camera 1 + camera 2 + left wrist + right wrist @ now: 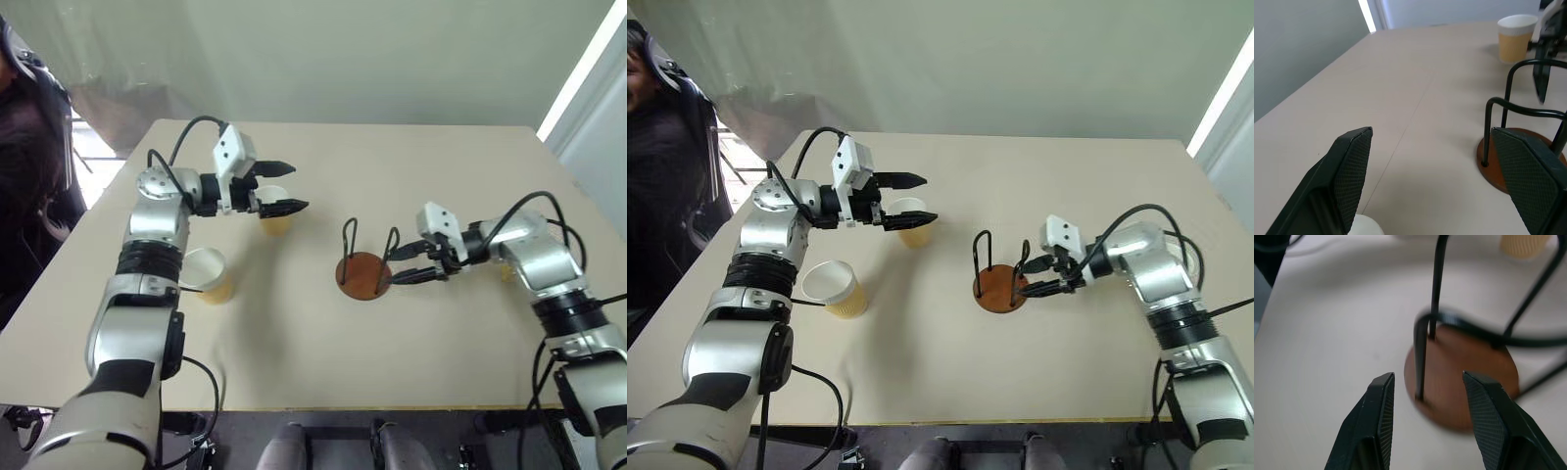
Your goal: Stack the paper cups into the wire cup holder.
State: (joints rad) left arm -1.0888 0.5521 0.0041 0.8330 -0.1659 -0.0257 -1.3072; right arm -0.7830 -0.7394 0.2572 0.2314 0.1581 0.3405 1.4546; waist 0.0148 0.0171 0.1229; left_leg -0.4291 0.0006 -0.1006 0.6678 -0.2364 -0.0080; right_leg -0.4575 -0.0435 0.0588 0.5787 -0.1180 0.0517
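A: How many paper cups are there?
B: Three. One cup (910, 221) stands upright just under the left hand (914, 200), whose two black fingers are spread wide around empty air. A second cup (836, 288) sits near the left forearm. A third cup (1515, 36) stands on the far side of the wire cup holder, partly hidden behind the right arm.
A: What do they look like?
B: Tapered paper, white rim and inside, yellow-orange below.
A: And the holder?
B: One wire cup holder (363, 270) stands mid-desk: a round rust-brown disc with two thin black wire loops standing upright. No cup is in it.
A: The right hand?
B: The right hand (409, 262) is just beside the holder, its cross-hatched black pads parted partway, gripping nothing.
A: The desk (294, 352)?
B: Smooth, pale beige, matte.
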